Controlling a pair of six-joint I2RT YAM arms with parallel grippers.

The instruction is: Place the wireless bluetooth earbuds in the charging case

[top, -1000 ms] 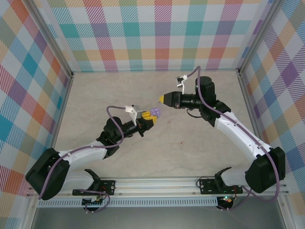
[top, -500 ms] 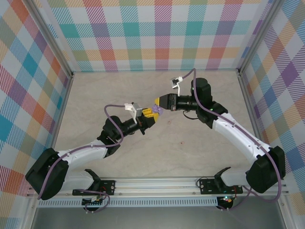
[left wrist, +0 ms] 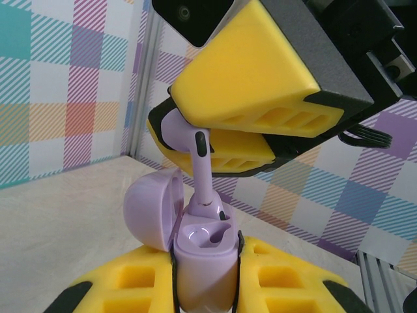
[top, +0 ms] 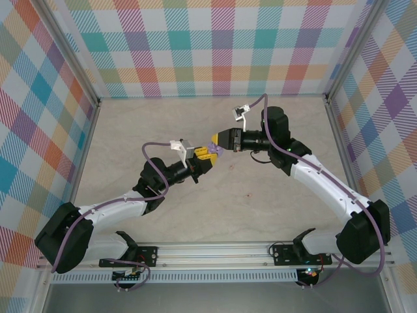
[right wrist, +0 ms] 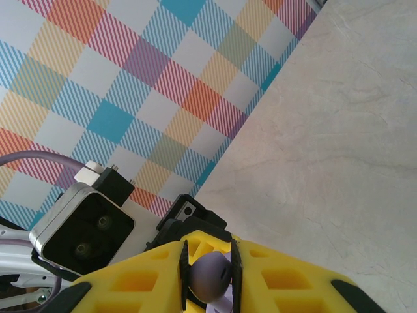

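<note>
Right gripper [right wrist: 208, 262] pinches an earbud [left wrist: 202, 175], stem entering the case [left wrist: 203, 261] our left gripper [top: 208, 155] clamps; second slot [left wrist: 219, 231] already holds an earbud.

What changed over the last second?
The right gripper moved left, toward the left gripper, bringing the earbud pinched in its fingers stem-first to the mouth of the open charging case; in the last half second it shows no further motion. Nothing was taken or let go. The left gripper stayed shut on the case, roughly in place.
</note>
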